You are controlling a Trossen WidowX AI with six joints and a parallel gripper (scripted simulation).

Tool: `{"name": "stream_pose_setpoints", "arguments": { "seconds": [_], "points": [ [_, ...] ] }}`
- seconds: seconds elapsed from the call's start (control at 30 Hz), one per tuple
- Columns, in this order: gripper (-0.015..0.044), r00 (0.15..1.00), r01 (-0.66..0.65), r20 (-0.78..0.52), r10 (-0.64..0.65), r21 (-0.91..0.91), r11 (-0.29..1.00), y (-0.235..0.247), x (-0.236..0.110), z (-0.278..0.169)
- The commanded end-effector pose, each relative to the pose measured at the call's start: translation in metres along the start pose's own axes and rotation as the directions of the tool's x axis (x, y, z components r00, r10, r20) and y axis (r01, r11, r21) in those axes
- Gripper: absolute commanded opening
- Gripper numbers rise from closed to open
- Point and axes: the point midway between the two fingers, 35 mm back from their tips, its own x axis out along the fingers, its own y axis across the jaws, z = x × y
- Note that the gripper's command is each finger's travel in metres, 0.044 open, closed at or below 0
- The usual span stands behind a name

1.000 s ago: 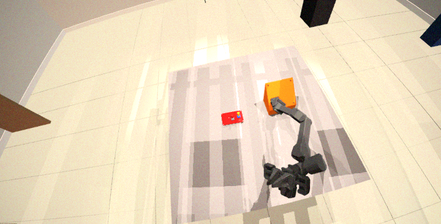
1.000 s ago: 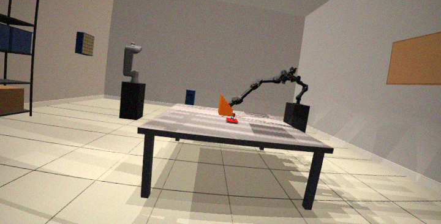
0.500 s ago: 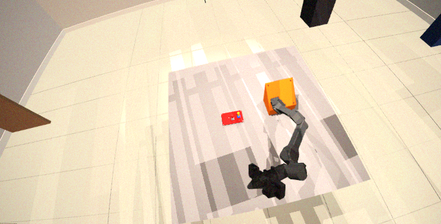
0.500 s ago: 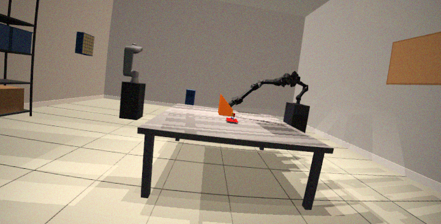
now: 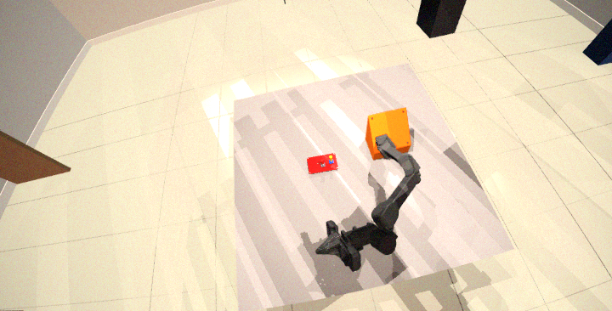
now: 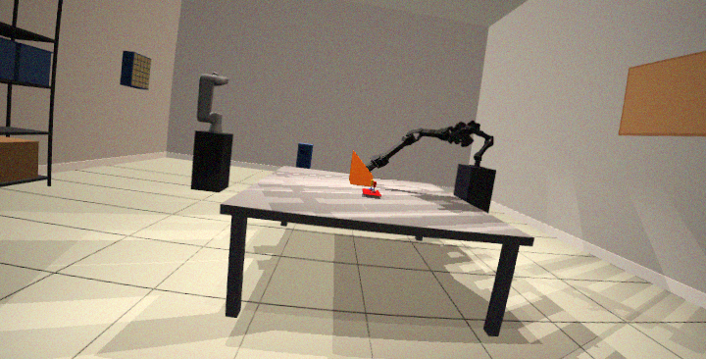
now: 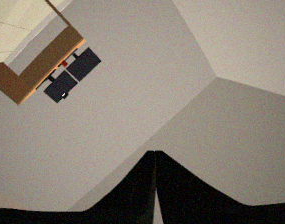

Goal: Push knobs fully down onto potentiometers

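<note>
The red circuit board (image 5: 314, 167) (image 6: 366, 193) stands on the table, left of the orange wedge in the top view. Near its right end a yellow knob (image 5: 331, 157) sits above a blue potentiometer (image 5: 331, 161). A small red knob (image 5: 321, 161) stands near the board's middle, also seen in the exterior view (image 6: 375, 183). How far down each knob sits is too small to tell. My gripper (image 5: 317, 251) (image 7: 154, 157) is shut and empty, its fingertips together. It is far from the board, toward the table's near edge in the top view, and faces the walls.
An orange wedge (image 5: 393, 127) (image 6: 359, 171) stands on the table at my arm's base end. My arm (image 5: 400, 189) reaches from there to the near side. A second arm stands on a black pedestal (image 6: 475, 182) behind the table in the exterior view.
</note>
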Motion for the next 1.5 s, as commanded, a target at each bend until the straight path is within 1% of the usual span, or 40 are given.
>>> {"name": "stream_pose_setpoints", "arguments": {
  "seconds": [0.0, 0.37, 0.73, 1.1, 1.47],
  "points": [
    [0.0, 0.998, -0.059, 0.022, 0.059, -0.008, 0.998, 0.027, 0.01, 0.002],
    [0.0, 0.965, -0.247, 0.079, 0.248, -0.03, 0.969, 0.108, 0.031, 0.005],
    [0.0, 0.882, -0.457, 0.117, 0.456, -0.02, 0.889, 0.195, 0.039, -0.004],
    [0.0, 0.746, -0.661, 0.142, 0.651, 0.031, 0.75, 0.28, 0.03, -0.023],
    [0.0, 0.563, -0.827, 0.167, 0.81, 0.125, 0.549, 0.356, 0.005, -0.047]
  ]
}}
